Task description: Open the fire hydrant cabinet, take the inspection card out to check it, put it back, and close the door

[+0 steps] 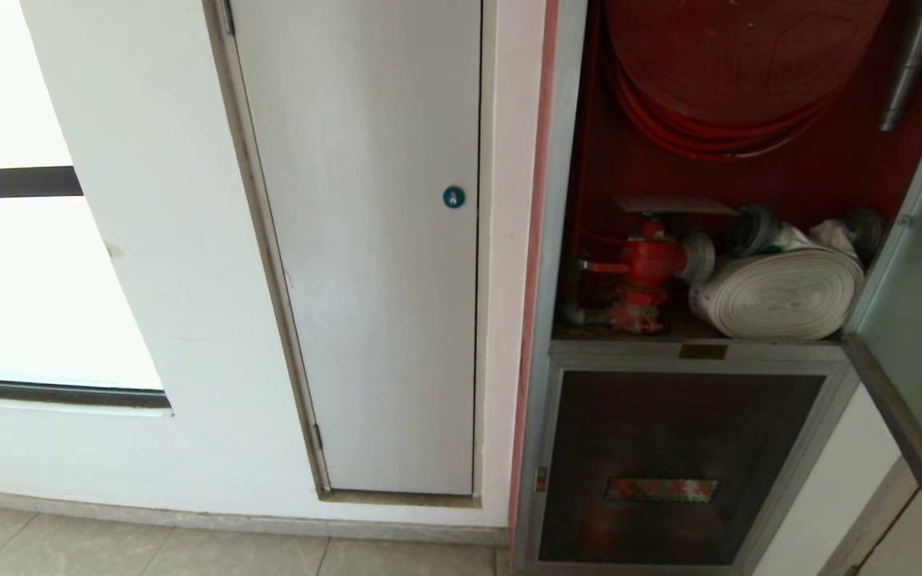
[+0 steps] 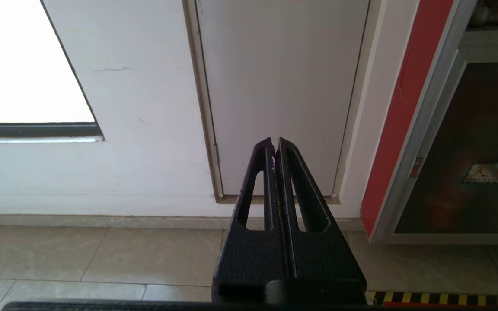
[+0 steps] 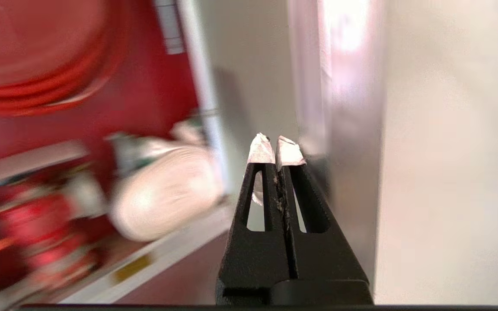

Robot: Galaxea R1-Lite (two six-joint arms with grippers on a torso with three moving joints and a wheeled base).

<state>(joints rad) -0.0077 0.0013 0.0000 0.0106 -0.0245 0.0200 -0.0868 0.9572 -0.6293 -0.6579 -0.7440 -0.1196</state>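
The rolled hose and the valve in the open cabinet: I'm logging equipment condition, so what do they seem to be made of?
The rolled hose looks like off-white woven fabric, matte, wound flat in layers. The valve seems to be cast metal painted glossy red, though the material under the paint is a guess.

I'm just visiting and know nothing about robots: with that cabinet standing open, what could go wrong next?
1. The right gripper is shut and empty beside the open door; a swing could knock the glass.
2. The card seems to lie on top of the valve, so reaching for it among the white rolled hose and red hydrant valve may snag something.
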